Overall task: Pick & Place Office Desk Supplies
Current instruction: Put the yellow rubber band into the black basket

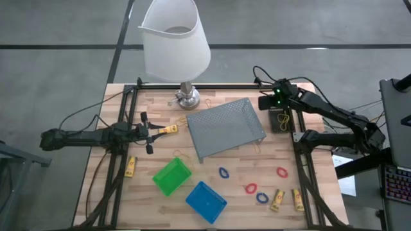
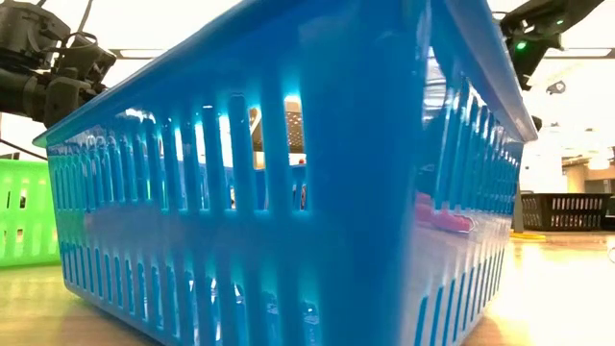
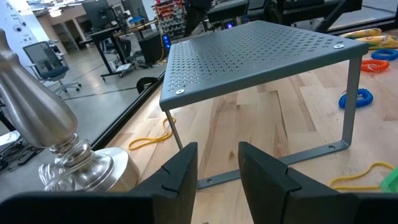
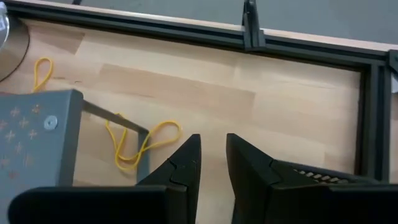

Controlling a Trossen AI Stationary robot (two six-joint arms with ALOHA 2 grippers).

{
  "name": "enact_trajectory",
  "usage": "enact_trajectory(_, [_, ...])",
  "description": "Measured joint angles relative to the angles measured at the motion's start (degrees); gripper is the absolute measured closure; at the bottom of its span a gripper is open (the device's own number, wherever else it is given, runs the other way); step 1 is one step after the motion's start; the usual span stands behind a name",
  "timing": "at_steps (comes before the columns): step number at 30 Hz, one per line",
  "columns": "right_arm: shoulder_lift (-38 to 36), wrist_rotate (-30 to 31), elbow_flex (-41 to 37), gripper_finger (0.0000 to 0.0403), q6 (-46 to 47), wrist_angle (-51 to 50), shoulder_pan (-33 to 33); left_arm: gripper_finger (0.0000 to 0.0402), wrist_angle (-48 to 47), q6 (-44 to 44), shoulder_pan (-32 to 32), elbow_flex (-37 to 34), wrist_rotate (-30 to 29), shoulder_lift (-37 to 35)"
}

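Observation:
My left gripper (image 1: pixel 153 132) (image 3: pixel 217 152) is open at the table's left and holds nothing. A yellow stick (image 1: pixel 168 130) lies on the wood just beyond it, before the grey mesh tray (image 1: pixel 225 128). My right gripper (image 1: pixel 264 101) (image 4: pixel 213 142) hangs open and holds nothing at the far right, above the black bin (image 1: pixel 280 120). Green bin (image 1: pixel 171 176) and blue bin (image 1: pixel 206 201) stand near the front. Red loops (image 1: pixel 250 188) and blue loops (image 1: pixel 223 172), more yellow sticks (image 1: pixel 277 200) and rubber bands (image 4: pixel 140 146) lie loose on the wood.
A white-shaded lamp (image 1: pixel 174 42) stands at the far edge on its metal base (image 3: pixel 37 112), close to my left gripper's line. The tray stands raised on thin legs (image 3: pixel 351 99). A dark frame rail (image 4: pixel 186 34) borders the table. The blue bin (image 2: pixel 288 192) fills the low view.

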Motion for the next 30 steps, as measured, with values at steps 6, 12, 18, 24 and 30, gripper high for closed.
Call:
enact_trajectory(6, [9.9, -1.4, 4.6, 0.0328, -1.0, 0.0, -1.6, 0.0284, 0.0, 0.0, 0.0, 0.0, 0.0, 0.0])
enact_trajectory(12, [20.3, -8.5, 10.1, 0.0328, -3.4, 0.0, -5.9, 0.0284, 0.0, 0.0, 0.0, 0.0, 0.0, 0.0])
enact_trajectory(18, [28.2, -9.8, 14.3, 0.0328, -3.5, -0.1, -7.4, 0.0284, 0.0, 0.0, 0.0, 0.0, 0.0, 0.0])
enact_trajectory(24, [33.5, -11.7, 18.4, 0.0328, -2.3, -1.0, -8.6, 0.0284, 0.0, 0.0, 0.0, 0.0, 0.0, 0.0])
enact_trajectory(30, [34.9, -16.0, 22.3, 0.0328, -0.9, -2.8, -10.0, 0.0284, 0.0, 0.0, 0.0, 0.0, 0.0, 0.0])
